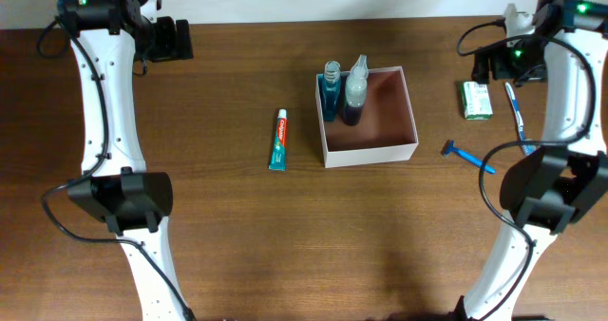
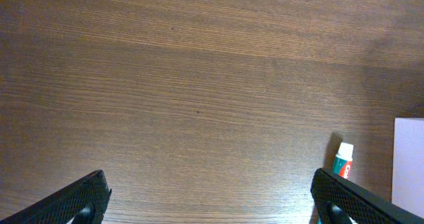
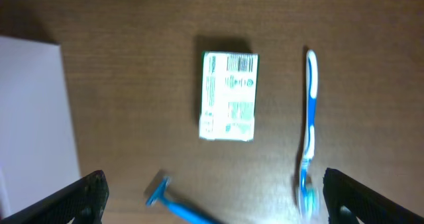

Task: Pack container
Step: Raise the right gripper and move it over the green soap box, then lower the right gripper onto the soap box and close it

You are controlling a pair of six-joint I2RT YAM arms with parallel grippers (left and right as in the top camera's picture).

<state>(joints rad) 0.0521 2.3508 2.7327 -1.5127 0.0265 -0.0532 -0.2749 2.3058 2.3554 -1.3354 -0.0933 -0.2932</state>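
Overhead, the container (image 1: 391, 131) is sitting mid-counter (image 1: 218, 74), with two bottles (image 1: 353, 91) standing in its 11 o'clock corner and toothpaste (image 1: 278, 140) lying at its 9. Left wrist: left jaws are hanging wide open over the counter. Right wrist: right jaws are gaping wide over a packet (image 3: 228, 96), toothbrush (image 3: 309, 118) at its 3.

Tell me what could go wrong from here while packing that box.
The blue-liquid bottle and the clear dark-filled bottle appear to stand upright in the white-walled square container, so adding items could topple them. The thin blue razor and the blue-and-white toothbrush lie flat on the wooden table, so the right arm's fingers may slip off them.
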